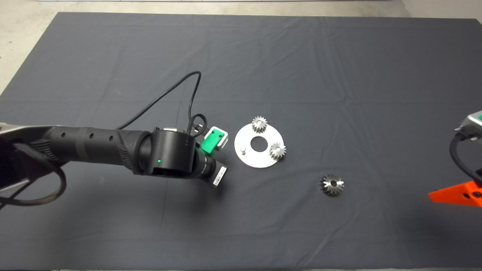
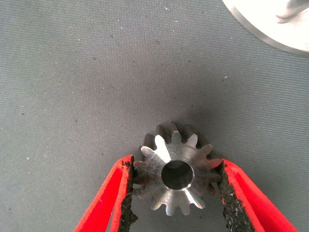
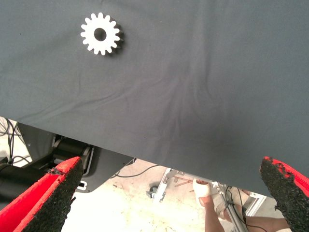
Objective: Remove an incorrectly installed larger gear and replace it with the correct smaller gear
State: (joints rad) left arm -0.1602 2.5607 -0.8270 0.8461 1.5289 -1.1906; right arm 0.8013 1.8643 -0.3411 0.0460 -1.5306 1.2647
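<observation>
Fingers [image 2: 120,193] of the left gripper [image 2: 176,166] are clamping the smaller gear [image 2: 154,166], one black pad pressing on the teeth at each side. This grip is leaving the centre hole uncovered, which looks deliberate, since the hole has to drop over a peg. The left arm is reaching in from the left and hovering just left of the round metal plate [image 1: 256,160] in the middle of the desk [image 1: 339,75]. Whether the gear is resting on the desk or lifted off it is not clear.

Two matching bright gears [image 1: 259,124] [image 1: 278,151] are sitting on the plate, at its far and right sides. One bare peg [image 1: 243,151] is standing free on the plate's near left side, probably awaiting the held gear.

The larger gear [image 1: 331,184] is lying flat on the desk, near and to the right of the plate, well apart from it, so the removal seems done.

The right gripper [image 3: 171,164] is waiting at the right edge with its fingers spread wide and holding nothing. A person's foot [image 3: 205,191] is showing on the floor beyond the desk.
</observation>
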